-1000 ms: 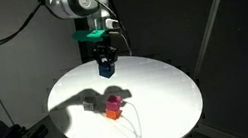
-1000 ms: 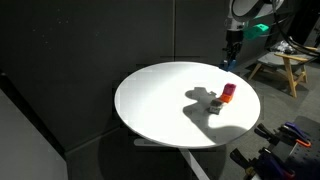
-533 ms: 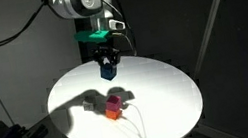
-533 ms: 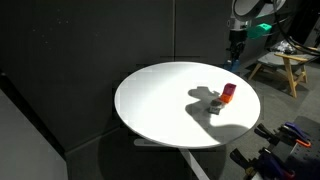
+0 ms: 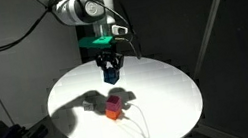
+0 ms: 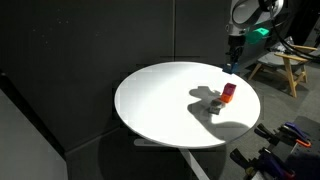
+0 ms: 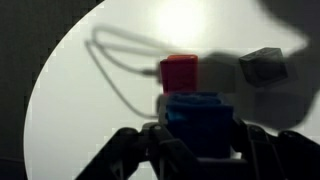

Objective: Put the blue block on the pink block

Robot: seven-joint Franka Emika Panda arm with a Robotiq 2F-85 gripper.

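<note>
My gripper (image 5: 112,74) is shut on the blue block (image 5: 111,78) and holds it above the far part of the white round table (image 5: 168,92). It also shows in an exterior view (image 6: 230,66). The pink block (image 5: 116,103) sits near the table's middle, touching an orange-red block (image 5: 110,110); both show in an exterior view, pink (image 6: 226,99) and orange-red (image 6: 229,89). In the wrist view the blue block (image 7: 200,118) fills the jaws (image 7: 200,140). A reddish cube (image 7: 180,72) lies just beyond it; I cannot tell if it is the pink one.
A grey block (image 7: 262,66) lies beside the reddish cube. The thin shadow of my cable (image 5: 134,126) loops on the table toward its front edge and shows in the wrist view (image 7: 110,60). A wooden armchair (image 6: 285,68) stands beyond the table. Dark walls surround it.
My gripper has moved a little down and toward the table's middle with the blue block in it, closer to the pink block. The blocks on the table have not moved.
</note>
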